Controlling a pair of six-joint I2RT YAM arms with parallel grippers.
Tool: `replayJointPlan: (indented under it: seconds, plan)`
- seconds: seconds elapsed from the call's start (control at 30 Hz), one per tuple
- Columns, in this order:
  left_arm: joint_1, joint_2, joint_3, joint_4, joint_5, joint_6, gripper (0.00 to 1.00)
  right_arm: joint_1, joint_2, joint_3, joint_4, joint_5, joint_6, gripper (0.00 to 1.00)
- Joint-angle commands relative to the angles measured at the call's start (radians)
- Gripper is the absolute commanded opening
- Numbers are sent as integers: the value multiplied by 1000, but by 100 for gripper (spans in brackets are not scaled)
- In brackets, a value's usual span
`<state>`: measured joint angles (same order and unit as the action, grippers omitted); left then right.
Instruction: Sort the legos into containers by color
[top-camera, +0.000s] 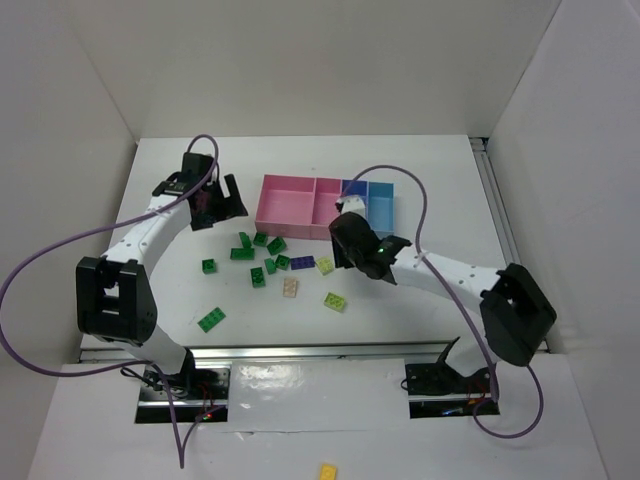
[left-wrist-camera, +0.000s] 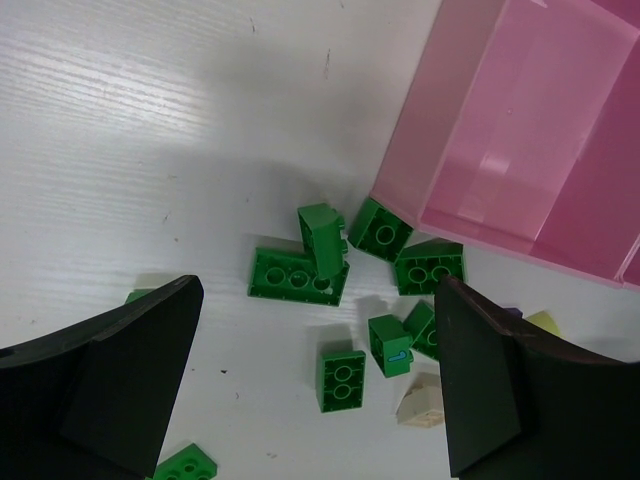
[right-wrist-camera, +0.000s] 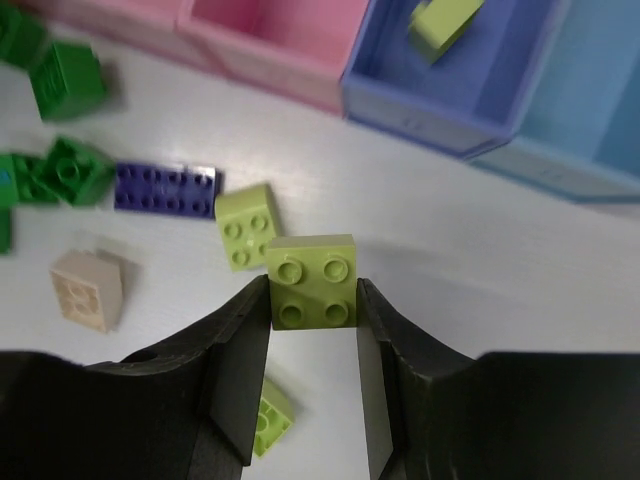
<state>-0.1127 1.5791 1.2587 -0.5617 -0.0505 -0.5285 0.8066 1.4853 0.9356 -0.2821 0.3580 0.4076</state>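
Note:
My right gripper (right-wrist-camera: 312, 300) is shut on a pale yellow-green brick (right-wrist-camera: 312, 282), held above the table in front of the tray; the gripper hides it in the top view (top-camera: 352, 240). The tray has pink compartments (top-camera: 290, 205), a blue one (right-wrist-camera: 500, 75) holding one pale yellow-green brick (right-wrist-camera: 445, 22), and a light-blue one (top-camera: 383, 207). Several green bricks (top-camera: 258, 252), a purple brick (right-wrist-camera: 165, 188), a beige brick (right-wrist-camera: 88, 288) and two loose pale yellow-green bricks (right-wrist-camera: 246, 226) lie on the table. My left gripper (left-wrist-camera: 318, 330) is open and empty above the green cluster (left-wrist-camera: 298, 275).
A lone green brick (top-camera: 211, 319) lies near the left arm's base, another (top-camera: 208, 265) left of the cluster. A bright yellow brick (top-camera: 327, 472) lies off the table at the bottom. White walls enclose the table on three sides.

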Motion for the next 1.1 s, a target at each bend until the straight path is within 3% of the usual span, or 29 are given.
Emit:
replayJointPlan:
  seconds: [0.0,0.3,0.33,0.4,0.43,0.47,0.73,0.9,1.07]
  plan:
    - [5,-15,-13,22,32,-11,99,-46,-63,83,-23,84,27,40]
    - [5,-34,-10,11,23,-1,99,-250,146,287,-12,78,-27,41]
    - [5,-34,-10,-1,12,-1,99,-262,167,314,-12,69,-27,45]
    - [5,-45,-10,-1,12,8,99,-271,191,341,-12,47,-52,66]
    - [5,-45,-10,-1,12,9,99,-271,191,341,-12,47,-64,71]
    - [5,-45,-10,-1,12,9,99,-261,175,341,0,47,-64,74]
    - [5,-45,-28,-1,-32,9,99,-97,-28,99,20,-50,-89,73]
    - [5,-36,-28,-10,-41,-1,99,-31,24,20,41,-157,-67,78]
    - [5,-36,-28,-10,-41,-1,99,-20,125,41,89,-192,-78,79]
